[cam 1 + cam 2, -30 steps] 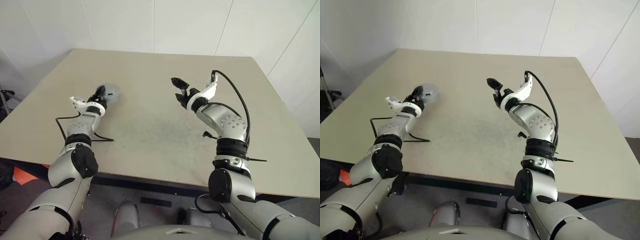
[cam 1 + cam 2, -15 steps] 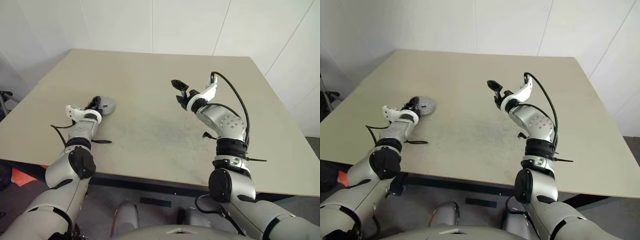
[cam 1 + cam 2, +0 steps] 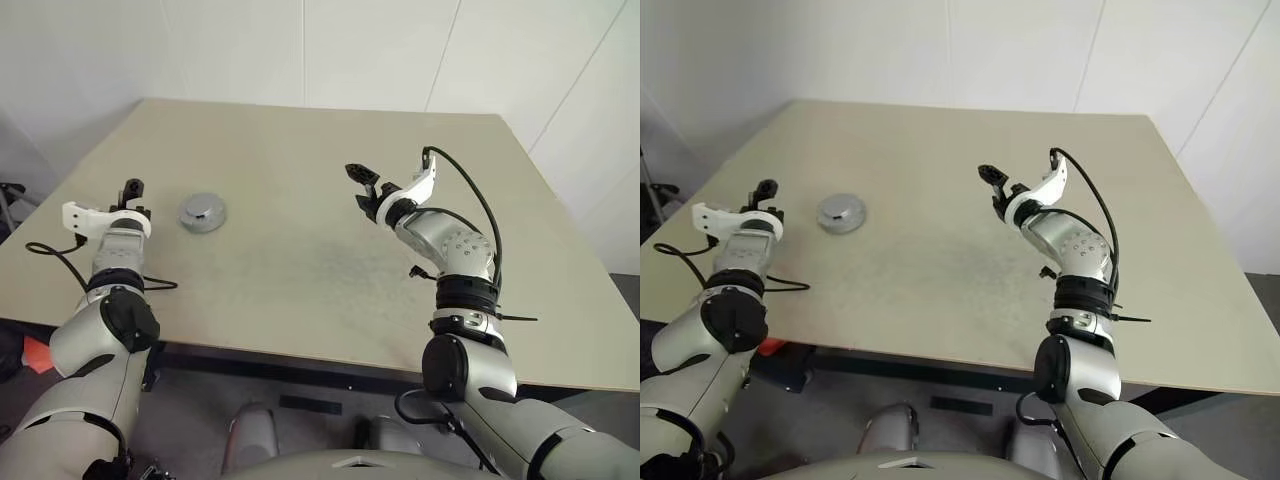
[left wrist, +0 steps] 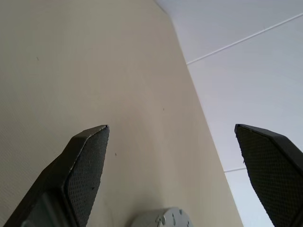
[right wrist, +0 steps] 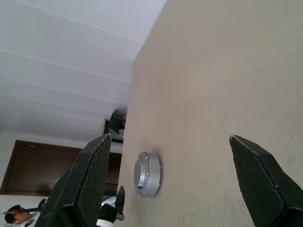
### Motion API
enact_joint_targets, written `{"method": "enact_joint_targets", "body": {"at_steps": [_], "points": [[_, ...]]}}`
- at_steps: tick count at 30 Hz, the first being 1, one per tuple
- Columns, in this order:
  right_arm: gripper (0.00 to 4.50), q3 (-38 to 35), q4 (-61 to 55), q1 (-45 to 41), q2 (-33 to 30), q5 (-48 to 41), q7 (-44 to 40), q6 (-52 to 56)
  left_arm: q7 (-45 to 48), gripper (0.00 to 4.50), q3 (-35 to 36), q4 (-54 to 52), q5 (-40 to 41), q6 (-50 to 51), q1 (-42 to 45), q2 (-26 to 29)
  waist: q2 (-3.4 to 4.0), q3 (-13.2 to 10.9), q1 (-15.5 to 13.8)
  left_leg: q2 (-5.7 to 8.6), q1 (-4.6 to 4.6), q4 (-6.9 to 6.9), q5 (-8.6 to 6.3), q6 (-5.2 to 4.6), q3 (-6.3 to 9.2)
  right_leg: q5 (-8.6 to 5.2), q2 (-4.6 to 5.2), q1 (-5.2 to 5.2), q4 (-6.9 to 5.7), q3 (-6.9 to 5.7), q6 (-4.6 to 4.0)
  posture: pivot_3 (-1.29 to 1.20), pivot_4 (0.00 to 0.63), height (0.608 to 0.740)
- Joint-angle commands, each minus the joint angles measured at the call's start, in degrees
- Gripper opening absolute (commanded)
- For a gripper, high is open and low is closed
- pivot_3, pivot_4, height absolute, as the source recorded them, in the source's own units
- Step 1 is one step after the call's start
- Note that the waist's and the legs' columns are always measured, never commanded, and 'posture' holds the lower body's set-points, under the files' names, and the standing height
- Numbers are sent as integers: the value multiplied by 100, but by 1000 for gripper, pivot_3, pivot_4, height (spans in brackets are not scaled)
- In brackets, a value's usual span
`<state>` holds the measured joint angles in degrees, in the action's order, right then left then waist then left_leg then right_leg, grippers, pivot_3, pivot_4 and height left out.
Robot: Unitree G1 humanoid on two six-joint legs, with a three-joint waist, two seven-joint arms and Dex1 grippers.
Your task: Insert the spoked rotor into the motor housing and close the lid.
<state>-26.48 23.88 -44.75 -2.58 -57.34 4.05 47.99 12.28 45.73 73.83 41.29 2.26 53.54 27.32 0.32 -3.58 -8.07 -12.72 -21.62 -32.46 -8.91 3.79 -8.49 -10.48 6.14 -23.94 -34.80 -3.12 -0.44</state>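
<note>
**Closed motor unit sits alone on the table as both arms stand clear**

A round grey metal puck, the motor housing [image 3: 203,212], rests flat on the beige table [image 3: 330,250] near its left side, a flat grey disc, the lid [image 3: 842,209], seated on top with a small raised hub at its centre; the spoked rotor cannot be made out, and is judged to lie inside under the lid; the right wrist view shows the puck edge-on with the lid flush to the body all round what can be seen of it; the left gripper [image 3: 128,190] hangs just to the left of the housing, apart from it, its two black fingers [image 4: 87,161] spread wide and holding nothing; the right gripper [image 3: 362,182] is raised above the middle of the table, well apart from the housing on its right, likewise spread and empty.

The assembly looks finished, so the step in hand is judged to be the release and retreat; done well, that means drawing the left arm off sideways without brushing the puck, keeping the fingers clear of the lid's rim; a nudge could slide the unit or unseat the lid.
</note>
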Motion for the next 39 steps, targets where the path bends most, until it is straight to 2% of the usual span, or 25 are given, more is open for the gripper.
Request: {"method": "enact_joint_targets", "body": {"at_steps": [1,4,6,9,13,15,23,39], "points": [[4500,721,-509,5,-323,790,-812,-516,440,4487,-557,-216,-494,-62,317,-189,0,0,-74,0,-2,-5,0,0,0,0,1,0,0,-1,0,0,0,740],[4500,1711,-955,450,-864,2081,-1759,-1668,1149,4487,-1318,-503,-1082,-230,408,-586,-8,1,-135,0,-10,-14,0,1,4,0,6,6,-1,-6,2,0,0,740],[4500,2106,-995,653,-1297,2645,-2203,-2046,1825,4487,-1711,-776,-1250,-1,445,-778,-15,0,-149,0,-12,-23,-1,-2,4,0,8,17,3,-7,5,0,0,740],[4500,2227,-1028,851,-1954,2944,-2824,-2105,2857,4487,-2370,-1470,-1404,514,397,-1042,-20,-3,-146,1,-14,-31,-4,-6,3,3,9,18,2,-6,2,0,0,740],[4500,2705,-937,1158,-2833,3982,-3277,-2665,3537,4487,-3434,-2222,-2026,601,11,-1322,-19,-3,-86,0,-13,-32,-6,-11,1,4,7,14,-2,-5,-4,0,0,740],[4500,2846,-758,1251,-3055,4383,-3320,-2907,3656,4487,-3790,-2509,-2237,587,-190,-1466,-19,-2,-48,0,-10,-33,-10,-17,-1,3,7,18,0,-3,-5,0,0,740],[4500,2655,-537,1446,-2925,4792,-3205,-3253,3682,4487,-4640,-3094,-2876,230,-792,-1841,-19,-2,95,-8,-4,-59,-21,-41,-7,14,2,17,-8,0,-22,0,0,740],[4500,2586,-121,1236,-2547,5097,-3030,-3704,3251,4487,-4777,-3134,-3305,-42,-930,-1831,-17,-1,95,-5,13,-69,-34,-66,-7,19,5,41,-4,1,-31,0,0,740]]}}
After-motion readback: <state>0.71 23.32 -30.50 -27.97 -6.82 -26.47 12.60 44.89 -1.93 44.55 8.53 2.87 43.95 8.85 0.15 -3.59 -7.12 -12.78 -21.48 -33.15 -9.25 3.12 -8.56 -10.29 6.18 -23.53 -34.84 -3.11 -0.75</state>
